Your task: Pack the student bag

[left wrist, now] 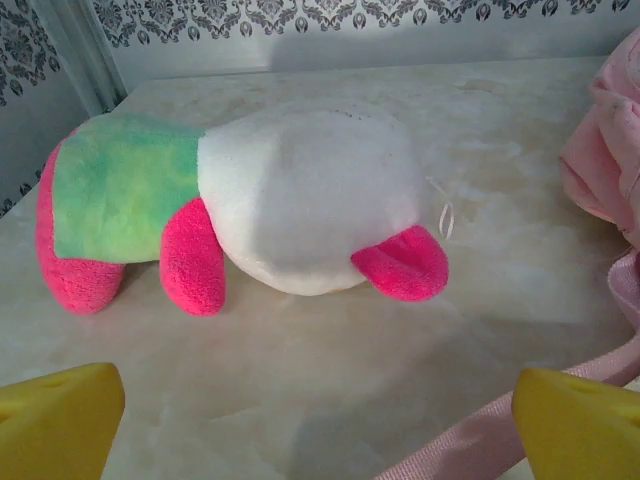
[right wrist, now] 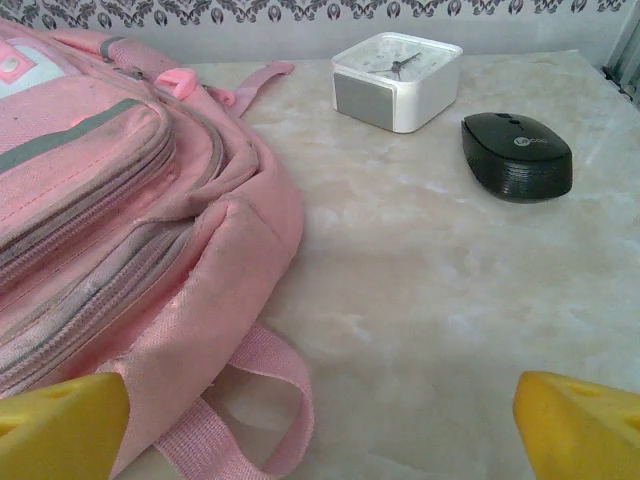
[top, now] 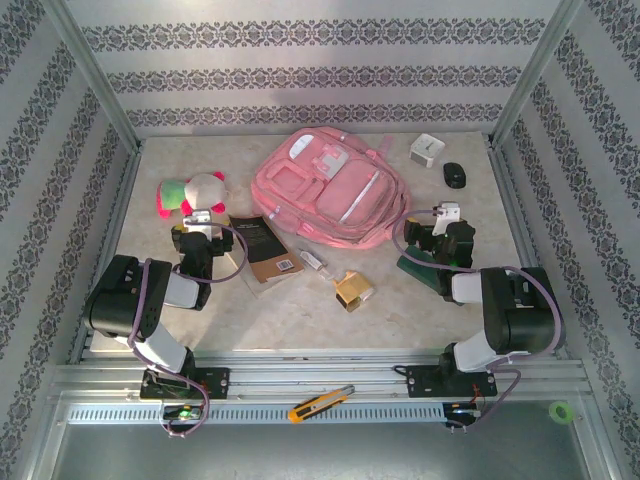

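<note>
The pink student bag (top: 330,190) lies flat at the table's back middle, pockets up; its side and a strap loop show in the right wrist view (right wrist: 130,230). A pink, green and white plush toy (top: 190,192) lies left of it, close in front of my left gripper (left wrist: 318,425), which is open with nothing between its yellow fingertips (left wrist: 60,415). My right gripper (right wrist: 320,425) is open too, empty, just right of the bag's strap, yellow fingertips (right wrist: 580,420) wide apart. Seen from above, the left gripper (top: 197,222) and the right gripper (top: 447,215) flank the bag.
A white square clock (top: 427,150) and a black mouse (top: 455,175) sit at the back right. A dark notebook (top: 262,248), a small white stick (top: 312,261) and a tan box (top: 354,291) lie in front of the bag. A green item (top: 420,268) lies under the right arm.
</note>
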{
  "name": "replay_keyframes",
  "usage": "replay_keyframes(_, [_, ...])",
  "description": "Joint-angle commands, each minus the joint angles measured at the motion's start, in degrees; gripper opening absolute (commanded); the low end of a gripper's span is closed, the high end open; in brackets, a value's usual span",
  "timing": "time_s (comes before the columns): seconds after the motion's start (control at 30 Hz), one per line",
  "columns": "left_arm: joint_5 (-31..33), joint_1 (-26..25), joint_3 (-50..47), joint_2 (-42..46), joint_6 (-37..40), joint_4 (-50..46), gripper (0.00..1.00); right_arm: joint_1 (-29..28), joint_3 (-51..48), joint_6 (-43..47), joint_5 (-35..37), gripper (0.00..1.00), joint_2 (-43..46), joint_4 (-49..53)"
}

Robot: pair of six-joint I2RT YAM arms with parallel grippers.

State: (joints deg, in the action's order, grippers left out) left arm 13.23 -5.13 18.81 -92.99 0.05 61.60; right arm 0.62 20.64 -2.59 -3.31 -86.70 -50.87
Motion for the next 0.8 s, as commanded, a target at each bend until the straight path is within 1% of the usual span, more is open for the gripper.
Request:
replay_keyframes(0.0, [-1.0,0.8,1.1,1.1,1.0,-1.4,0.99,0.3,1.2,0.6,-0.7,0.98,-0.6,-2.2])
replay_keyframes(0.77, [-1.6,1.6,1.8,1.2,0.0,-3.0,0.99,0.3,1.2,0.6,-0.7,0.98,-0.6,-2.3])
